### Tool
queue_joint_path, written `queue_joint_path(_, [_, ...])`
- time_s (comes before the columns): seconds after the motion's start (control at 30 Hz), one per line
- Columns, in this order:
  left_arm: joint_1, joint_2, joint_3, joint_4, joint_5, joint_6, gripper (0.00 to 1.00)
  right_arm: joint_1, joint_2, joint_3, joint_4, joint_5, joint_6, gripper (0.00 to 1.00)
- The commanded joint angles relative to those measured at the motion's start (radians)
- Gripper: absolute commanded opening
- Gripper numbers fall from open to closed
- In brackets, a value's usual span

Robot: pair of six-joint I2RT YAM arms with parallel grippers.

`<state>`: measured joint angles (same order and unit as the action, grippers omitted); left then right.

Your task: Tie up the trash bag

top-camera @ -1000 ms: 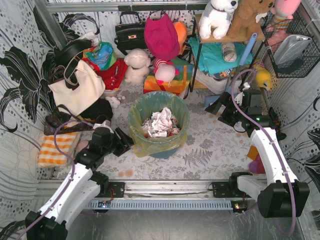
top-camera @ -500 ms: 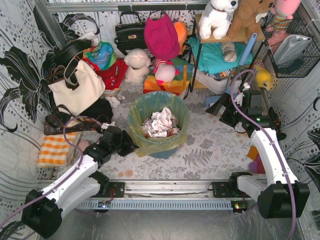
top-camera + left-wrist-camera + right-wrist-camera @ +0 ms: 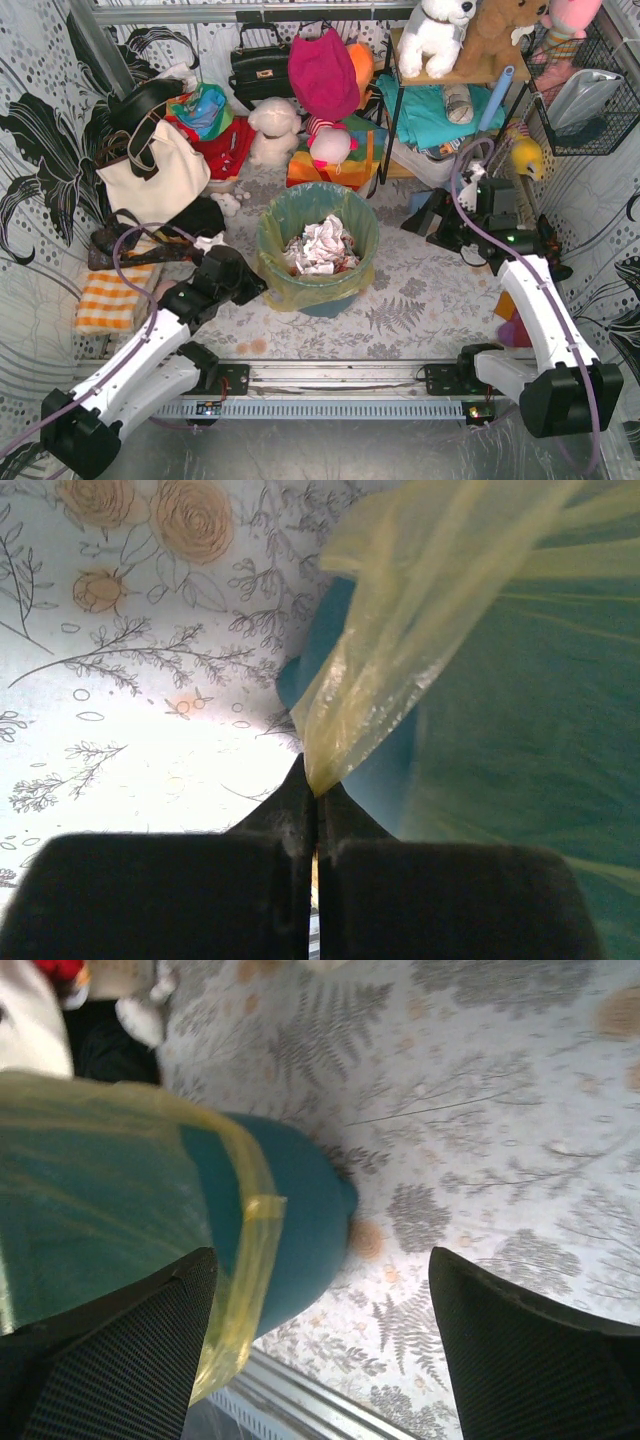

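left claw (image 3: 315, 802) has shut, pinching trash bag (image 3: 400, 660) overhang beside bucket (image 3: 300, 1210) | right claw (image 3: 320, 1260) spread, well apart

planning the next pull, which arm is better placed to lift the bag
Likely left: the left tool is shut on a fold of the trash bag; the right tool is open, apart from it.

We find no words, numbers, brand names or signs to read in any view. The trash bag (image 3: 400, 650) is plain yellow plastic, and the table cover (image 3: 420, 290) shows only printed flowers and ferns.
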<state>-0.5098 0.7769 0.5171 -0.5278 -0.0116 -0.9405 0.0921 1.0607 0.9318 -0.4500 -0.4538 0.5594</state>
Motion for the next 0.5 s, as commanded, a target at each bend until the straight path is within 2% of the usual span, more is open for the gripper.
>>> queue_joint_path(0.0, [-0.005, -0.015, 0.073, -0.023, -0.052, 0.034, 0.0, 0.115, 0.019, 0.067, 0.075, -0.04, -0.006, 0.84])
queue_joint_path(0.13, [-0.004, 0.002, 0.118, -0.034, -0.07, 0.053, 0.0, 0.223, 0.056, 0.124, 0.064, 0.049, -0.011, 0.82])
queue_joint_path(0.33, [-0.005, 0.054, 0.166, -0.005, -0.091, 0.081, 0.0, 0.248, 0.05, 0.148, 0.02, 0.099, -0.026, 0.79])
queue_joint_path(0.47, [-0.005, 0.109, 0.209, 0.024, -0.088, 0.103, 0.0, 0.283, 0.031, 0.148, 0.023, 0.063, -0.038, 0.79])
